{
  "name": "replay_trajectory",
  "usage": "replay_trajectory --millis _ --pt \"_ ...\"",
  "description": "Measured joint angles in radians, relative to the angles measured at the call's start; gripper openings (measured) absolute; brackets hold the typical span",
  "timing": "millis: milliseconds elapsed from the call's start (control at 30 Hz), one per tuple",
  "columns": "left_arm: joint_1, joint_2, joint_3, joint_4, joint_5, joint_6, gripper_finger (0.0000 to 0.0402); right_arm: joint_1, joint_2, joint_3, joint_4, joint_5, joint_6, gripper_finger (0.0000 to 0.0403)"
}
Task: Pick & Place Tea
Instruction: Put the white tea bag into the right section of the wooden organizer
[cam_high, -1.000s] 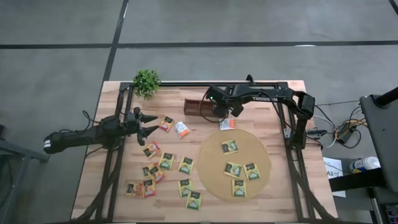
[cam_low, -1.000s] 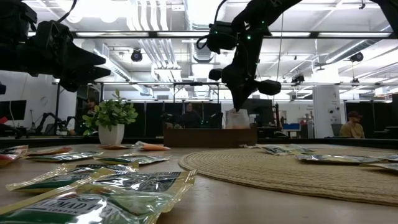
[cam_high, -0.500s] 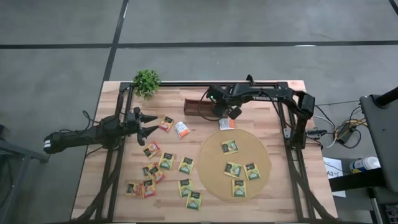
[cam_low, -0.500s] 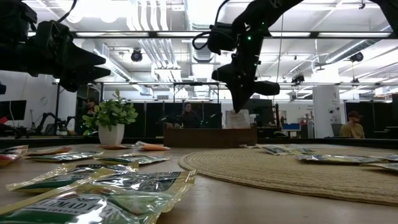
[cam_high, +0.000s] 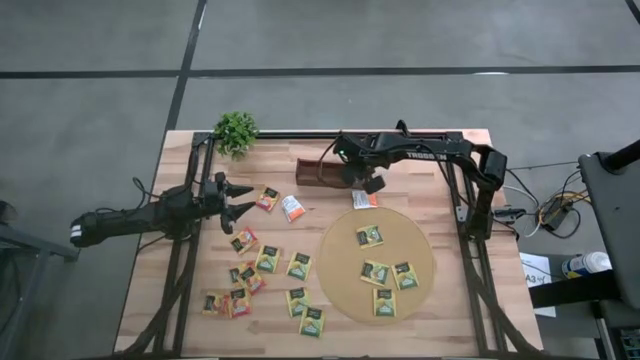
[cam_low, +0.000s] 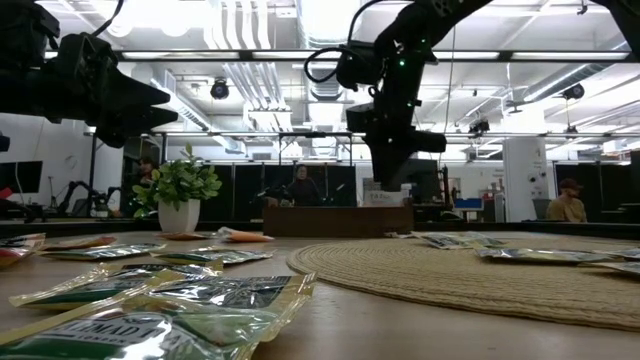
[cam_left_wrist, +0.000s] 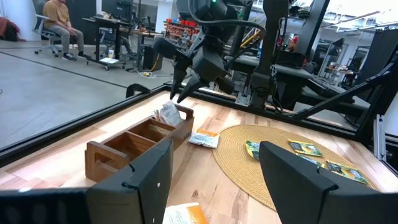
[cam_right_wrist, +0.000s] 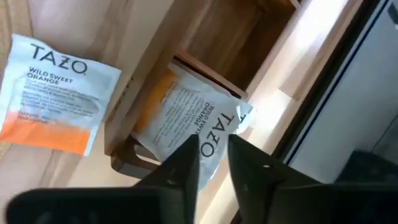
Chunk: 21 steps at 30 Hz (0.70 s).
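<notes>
While the left gripper (cam_high: 240, 198) is hanging over the left side of the table (cam_high: 452, 300) with its two dark fingers spread apart and nothing between them, the loose tea sachets are lying scattered just beyond it: an orange-red sachet (cam_high: 267, 198) and a white-and-orange one (cam_high: 292, 208) near the fingertips, and a cluster of yellow-green sachets (cam_high: 269, 259) closer to the front edge. A small potted plant (cam_high: 236, 131) is standing at the far left corner. Further right, the wooden three-slot tray (cam_high: 322, 173) is sitting near the back edge, and a white Tazo sachet (cam_right_wrist: 189, 124) is leaning tilted in its rightmost slot. The right gripper (cam_high: 366, 183) is hovering just above that end of the tray, its fingers (cam_right_wrist: 180, 169) slightly parted with a narrow gap, gripping nothing. Another Tazo Wild Sweet Orange sachet (cam_high: 365, 199) is lying flat on the table beside the tray, touching the edge of the round woven mat (cam_high: 340, 270). Four yellow-green sachets (cam_high: 371, 236) are resting on that mat.
</notes>
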Motion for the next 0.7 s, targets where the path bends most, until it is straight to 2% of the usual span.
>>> replay_trajectory --millis 133,333,700 --pt "0.000 0.000 0.000 0.000 0.000 0.000 0.0233 -0.011 0.000 0.000 0.000 -0.003 0.065 0.0137" --pt "0.000 0.000 0.000 0.000 0.000 0.000 0.0233 -0.031 -0.002 0.000 -0.003 -0.051 0.262 0.0194" --pt "0.000 0.000 0.000 0.000 0.000 0.000 0.0233 -0.047 0.063 -0.002 0.031 -0.058 0.330 0.0252"
